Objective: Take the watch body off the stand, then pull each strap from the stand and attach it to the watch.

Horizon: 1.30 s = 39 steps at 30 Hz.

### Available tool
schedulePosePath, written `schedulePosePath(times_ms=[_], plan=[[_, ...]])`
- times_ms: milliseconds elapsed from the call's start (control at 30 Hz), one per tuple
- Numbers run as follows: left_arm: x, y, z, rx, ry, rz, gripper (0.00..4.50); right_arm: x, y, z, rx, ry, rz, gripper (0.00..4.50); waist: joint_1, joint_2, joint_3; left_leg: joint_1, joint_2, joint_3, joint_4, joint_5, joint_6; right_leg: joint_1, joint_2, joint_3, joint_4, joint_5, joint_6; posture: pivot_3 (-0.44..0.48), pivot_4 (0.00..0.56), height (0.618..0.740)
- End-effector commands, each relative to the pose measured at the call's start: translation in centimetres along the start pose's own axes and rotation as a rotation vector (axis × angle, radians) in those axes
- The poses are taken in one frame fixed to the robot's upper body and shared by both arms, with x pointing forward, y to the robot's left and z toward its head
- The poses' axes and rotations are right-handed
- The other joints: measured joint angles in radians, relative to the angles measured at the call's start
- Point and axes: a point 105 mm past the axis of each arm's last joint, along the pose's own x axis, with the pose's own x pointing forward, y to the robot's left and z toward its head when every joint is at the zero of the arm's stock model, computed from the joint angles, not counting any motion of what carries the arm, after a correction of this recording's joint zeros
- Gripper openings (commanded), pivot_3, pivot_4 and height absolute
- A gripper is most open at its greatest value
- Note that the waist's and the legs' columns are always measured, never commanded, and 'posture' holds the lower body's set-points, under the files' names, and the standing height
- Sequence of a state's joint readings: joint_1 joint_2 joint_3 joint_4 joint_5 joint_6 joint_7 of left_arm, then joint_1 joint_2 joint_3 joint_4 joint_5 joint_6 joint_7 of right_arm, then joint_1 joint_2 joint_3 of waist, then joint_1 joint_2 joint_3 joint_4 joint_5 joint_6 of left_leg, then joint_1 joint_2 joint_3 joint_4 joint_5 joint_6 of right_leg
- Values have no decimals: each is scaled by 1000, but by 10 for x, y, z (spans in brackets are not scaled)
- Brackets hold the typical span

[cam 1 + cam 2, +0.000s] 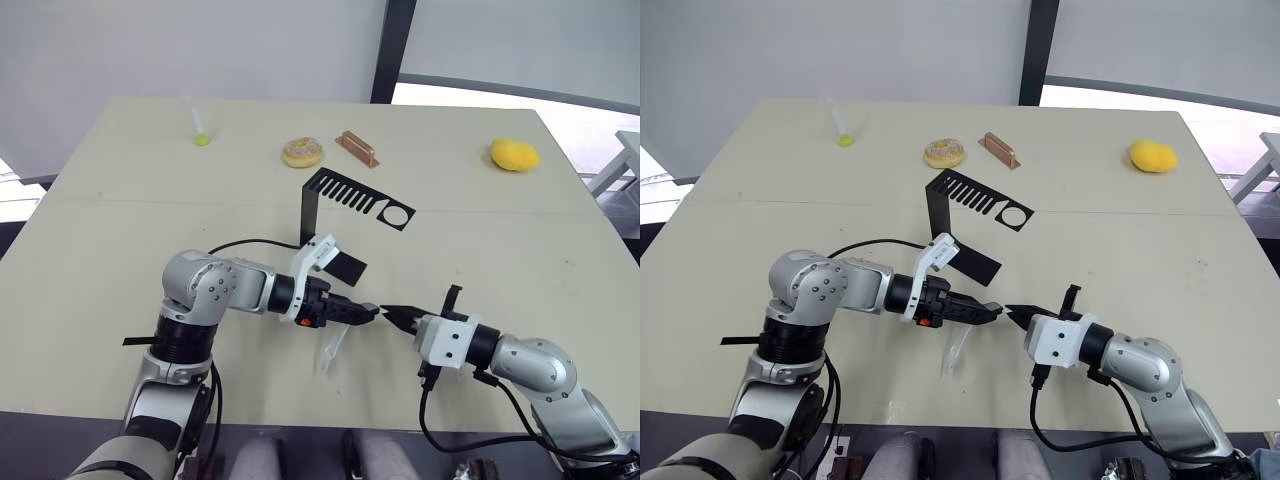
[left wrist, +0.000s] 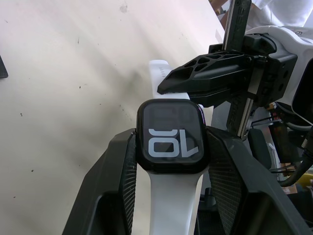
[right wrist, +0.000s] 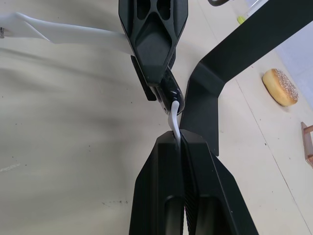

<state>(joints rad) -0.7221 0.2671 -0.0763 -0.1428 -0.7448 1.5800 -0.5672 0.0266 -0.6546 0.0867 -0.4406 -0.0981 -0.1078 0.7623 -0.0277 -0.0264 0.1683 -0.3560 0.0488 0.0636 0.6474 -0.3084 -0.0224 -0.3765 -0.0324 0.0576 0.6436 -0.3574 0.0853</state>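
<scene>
Left gripper (image 1: 366,313) is clamped on the small black rounded-square watch body (image 2: 170,143): you can see it pinched between both ribbed black pads in the left wrist view, screen facing the camera with light digits on it. One thin white flexible strap (image 2: 173,205) already runs from the watch body's near edge down between the fingers; in the head view its free end (image 1: 333,352) hangs down to the beige counter (image 1: 120,230).

Right gripper (image 1: 392,315) is closed tight on the second white strap (image 3: 174,120), held edge-on between its fingertips. That strap curves up and meets the far edge of the watch body; you can't tell from these views whether it is seated in the slot.

Both grippers meet tip to tip above the counter's front middle.

Black bent sheet-metal stand (image 1: 345,205) sits just behind them, both straps off it, comb slots and ring hole bare. Further back: sprinkled doughnut (image 1: 302,152), brown rectangular block (image 1: 357,149), yellow lumpy object (image 1: 514,154), clear tube with green tip (image 1: 199,126).
</scene>
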Motion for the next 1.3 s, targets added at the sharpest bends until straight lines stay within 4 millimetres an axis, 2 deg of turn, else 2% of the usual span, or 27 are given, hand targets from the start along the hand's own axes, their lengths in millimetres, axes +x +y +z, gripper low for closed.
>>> schedulePosePath(times_ms=[33,1300], plan=[[13,-23,4,61,7,-108,1591,7,0,26,-42,-112,9,0,0,0,0,0,0,0,0,0,0,0,0,0,0,0,0,0,150,740],[17,-23,2,67,16,-101,1591,11,1,28,-48,-113,17,0,0,0,1,0,0,0,0,0,0,0,0,0,0,0,0,0,150,740]])
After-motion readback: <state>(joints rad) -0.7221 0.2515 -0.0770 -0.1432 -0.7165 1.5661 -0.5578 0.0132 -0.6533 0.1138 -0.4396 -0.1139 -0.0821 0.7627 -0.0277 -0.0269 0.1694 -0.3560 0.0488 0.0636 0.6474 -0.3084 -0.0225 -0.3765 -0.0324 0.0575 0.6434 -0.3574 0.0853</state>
